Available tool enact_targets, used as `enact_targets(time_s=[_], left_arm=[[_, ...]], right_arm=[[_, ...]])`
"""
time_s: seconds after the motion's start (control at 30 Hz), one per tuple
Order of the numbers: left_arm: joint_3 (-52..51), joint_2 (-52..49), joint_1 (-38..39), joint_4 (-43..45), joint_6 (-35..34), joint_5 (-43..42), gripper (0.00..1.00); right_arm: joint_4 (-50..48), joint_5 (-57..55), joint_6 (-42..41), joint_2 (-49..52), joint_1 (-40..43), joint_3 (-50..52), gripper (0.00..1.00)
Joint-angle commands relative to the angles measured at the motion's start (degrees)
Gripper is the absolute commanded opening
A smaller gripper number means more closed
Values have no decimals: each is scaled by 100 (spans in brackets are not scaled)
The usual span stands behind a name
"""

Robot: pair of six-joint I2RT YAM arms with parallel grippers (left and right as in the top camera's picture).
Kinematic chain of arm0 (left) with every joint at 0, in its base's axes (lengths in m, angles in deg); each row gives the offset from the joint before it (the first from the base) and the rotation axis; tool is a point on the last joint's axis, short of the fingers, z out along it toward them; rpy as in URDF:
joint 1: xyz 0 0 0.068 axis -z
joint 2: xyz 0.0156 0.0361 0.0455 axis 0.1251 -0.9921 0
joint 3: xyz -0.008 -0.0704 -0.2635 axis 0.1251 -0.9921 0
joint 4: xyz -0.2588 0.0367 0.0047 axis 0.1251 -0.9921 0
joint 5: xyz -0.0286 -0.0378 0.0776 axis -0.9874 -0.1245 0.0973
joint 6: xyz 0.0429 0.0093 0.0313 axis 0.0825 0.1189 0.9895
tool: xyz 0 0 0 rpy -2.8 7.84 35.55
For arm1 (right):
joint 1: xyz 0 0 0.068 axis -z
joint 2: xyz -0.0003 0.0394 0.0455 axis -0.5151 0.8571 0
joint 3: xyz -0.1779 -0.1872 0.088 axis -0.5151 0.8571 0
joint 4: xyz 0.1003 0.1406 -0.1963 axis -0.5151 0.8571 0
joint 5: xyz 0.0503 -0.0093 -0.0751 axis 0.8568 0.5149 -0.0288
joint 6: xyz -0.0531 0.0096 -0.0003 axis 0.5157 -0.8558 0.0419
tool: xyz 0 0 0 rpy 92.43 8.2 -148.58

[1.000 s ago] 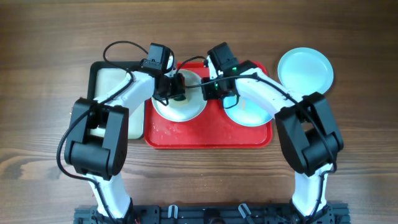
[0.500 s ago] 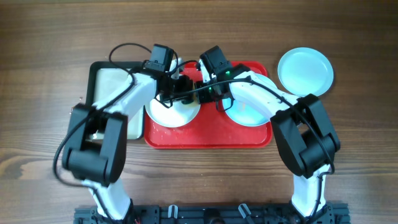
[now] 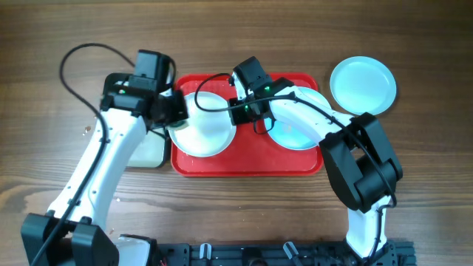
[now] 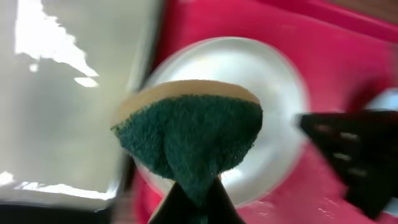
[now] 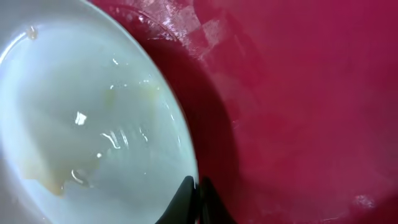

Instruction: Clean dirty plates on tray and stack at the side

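A white plate (image 3: 205, 129) lies at the left end of the red tray (image 3: 251, 159). My right gripper (image 5: 198, 186) is shut on the white plate's (image 5: 81, 124) right rim, which carries wet smears; from above the right gripper (image 3: 238, 117) sits at that rim. My left gripper (image 4: 196, 193) is shut on a green and yellow sponge (image 4: 193, 134), held over the plate's (image 4: 280, 93) left edge. Overhead, the left gripper (image 3: 176, 111) is at the tray's left rim. A turquoise plate (image 3: 295, 133) lies on the tray, partly under the right arm. Another turquoise plate (image 3: 362, 83) rests on the table.
A black-rimmed tray with a pale inside (image 3: 151, 153) sits left of the red tray, mostly hidden under the left arm. In the left wrist view the pale tray (image 4: 74, 93) fills the left side. Wooden table surrounds both trays.
The left arm has swung left with the sponge, from over the plate's middle to its left edge. The white plate has shifted slightly left in the right gripper's hold.
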Motion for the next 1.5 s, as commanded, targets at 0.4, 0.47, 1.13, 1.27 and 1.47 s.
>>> enact_targets(time_s=[0.4, 0.47, 1.13, 1.27, 1.47], left_arm=[[0, -501, -728, -219, 291, 1106, 4], [0, -682, -728, -201, 568, 1217, 4], [-13, -1917, -726, 225, 1290, 1115, 4], [-245, -1915, -726, 413, 1285, 654, 4], [-542, -1915, -726, 802, 1285, 227, 4]], right_arm=[[225, 26, 50, 74, 662, -37, 5], [225, 44, 48, 74, 660, -37, 4], [227, 83, 50, 74, 660, -35, 4], [271, 83, 55, 74, 660, -35, 4], [271, 81, 63, 74, 660, -35, 4]])
